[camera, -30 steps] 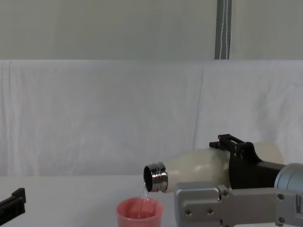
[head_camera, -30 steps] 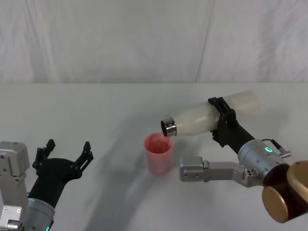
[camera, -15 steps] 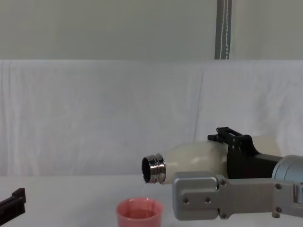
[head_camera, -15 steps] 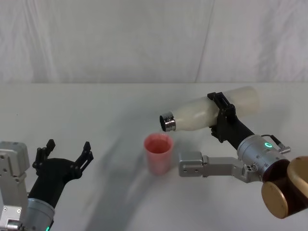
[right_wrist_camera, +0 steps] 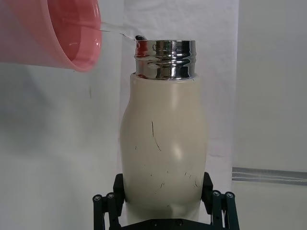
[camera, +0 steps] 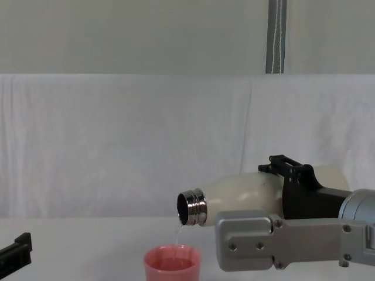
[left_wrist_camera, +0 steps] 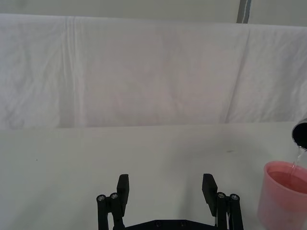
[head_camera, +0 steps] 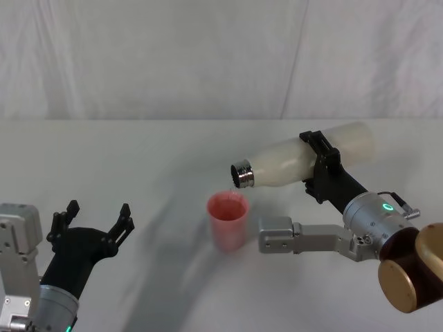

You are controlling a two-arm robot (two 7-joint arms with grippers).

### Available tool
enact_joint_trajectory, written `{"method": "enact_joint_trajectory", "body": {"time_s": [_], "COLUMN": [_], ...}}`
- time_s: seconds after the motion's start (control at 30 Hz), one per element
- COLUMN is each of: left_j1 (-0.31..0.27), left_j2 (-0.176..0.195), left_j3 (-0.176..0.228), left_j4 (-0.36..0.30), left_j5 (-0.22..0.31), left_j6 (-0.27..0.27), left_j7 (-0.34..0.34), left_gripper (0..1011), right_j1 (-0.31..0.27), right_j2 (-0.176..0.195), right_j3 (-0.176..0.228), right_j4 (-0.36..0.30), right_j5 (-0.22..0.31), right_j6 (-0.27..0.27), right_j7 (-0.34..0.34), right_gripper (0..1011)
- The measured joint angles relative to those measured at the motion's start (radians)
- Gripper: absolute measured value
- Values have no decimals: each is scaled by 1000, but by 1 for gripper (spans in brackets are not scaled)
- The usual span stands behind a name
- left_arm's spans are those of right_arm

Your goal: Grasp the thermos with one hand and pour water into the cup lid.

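Since half a second ago the thermos (head_camera: pixel 304 163) has tipped its steel neck down a little again, and a thin thread of water runs from its mouth into the cup lid (head_camera: pixel 228 221). The right gripper (head_camera: pixel 320 168) holds the cream bottle nearly level above the counter (head_camera: pixel 138 159), its black jaws pinching the body around the middle, the base pointing far right and the neck pointing left over the cup. The pink cup lid stands upright on the counter just below the neck, apart from it, with water inside. The left gripper (head_camera: pixel 93 221) rests at the near left, well apart from the cup, its jaws spread wide around nothing.
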Motion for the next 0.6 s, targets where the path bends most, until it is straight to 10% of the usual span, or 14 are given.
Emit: {"method": "enact_joint_trajectory", "body": {"time_s": [0.6], "left_j1": [0], "left_j2": [0], "left_j3": [0], "left_j4": [0], "left_j5": [0], "left_j6": [0], "left_j7": [0], "left_gripper": [1001], "right_j1": [1], "right_j2": [1], "right_j3": [-3], "right_j4": [-1], "right_j5": [-5], "right_j6": [0], "right_j7": [0], "right_gripper": [960]}}
